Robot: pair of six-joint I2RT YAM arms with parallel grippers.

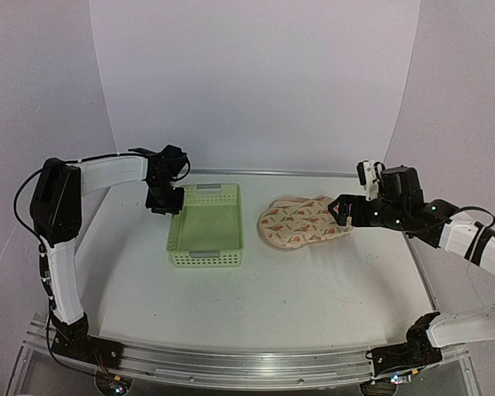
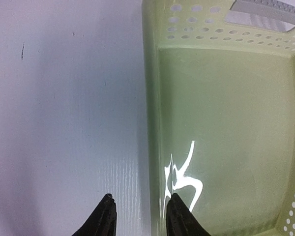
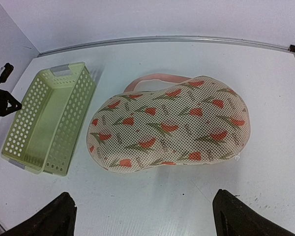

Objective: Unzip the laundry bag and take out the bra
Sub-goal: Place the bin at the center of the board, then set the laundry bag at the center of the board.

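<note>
Bright even light, glare in basket (image 2: 226,123)

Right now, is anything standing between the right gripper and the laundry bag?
No, nothing visible does. The open right gripper faces the laundry bag, with only table surface between them. The green basket stands off to the bag's side, out of the path.

**Twin arms in white and black**

The left arm (image 1: 62,264), at 9 o'clock in the overhead view, and the right arm (image 1: 478,243), at 3 o'clock, wear white shells between black joint housings. A thin black cable (image 1: 18,198) loops off the left one; green lights (image 1: 393,216) dot the right wrist. The jaws are black and tapered.
</note>
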